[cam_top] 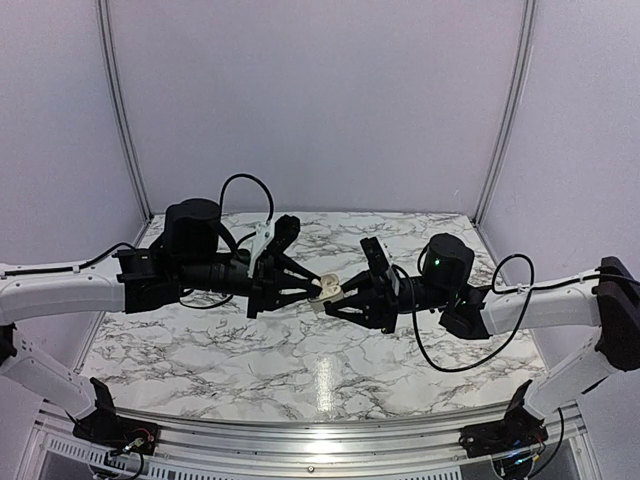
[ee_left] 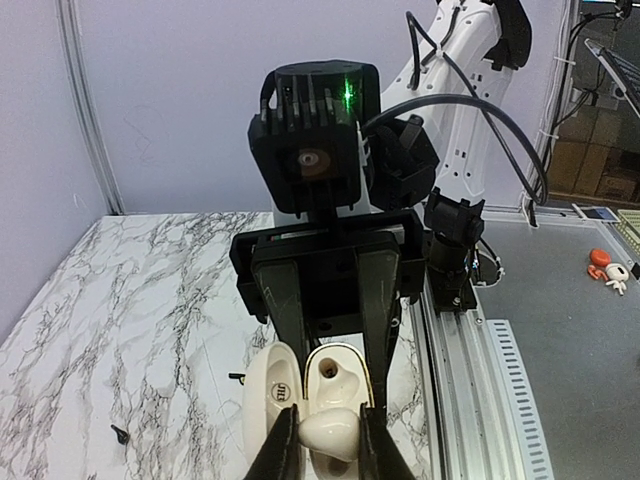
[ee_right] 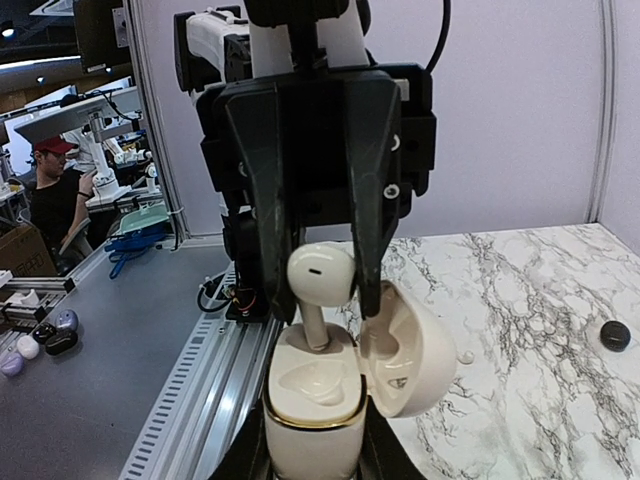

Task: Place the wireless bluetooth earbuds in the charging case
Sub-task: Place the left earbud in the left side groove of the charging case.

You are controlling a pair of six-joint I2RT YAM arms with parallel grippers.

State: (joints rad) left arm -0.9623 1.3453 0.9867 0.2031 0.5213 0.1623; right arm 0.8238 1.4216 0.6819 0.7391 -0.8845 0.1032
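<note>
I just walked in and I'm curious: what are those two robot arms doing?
The right gripper holds a small cream case with its lid flipped open. The left gripper pinches a white earbud. The tip of the earbud's stem is at a slot in the case, but the earbud is not pushed in yet. Both are over the marble table.

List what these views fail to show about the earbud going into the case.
Top view: earbud and charging case too small to detail.
Right wrist view: stem tip hidden inside the case socket; right gripper mostly cut off by the bottom edge.
Left wrist view: stem and its socket hidden behind the earbud's body.
Dark speck: too small to identify.
</note>
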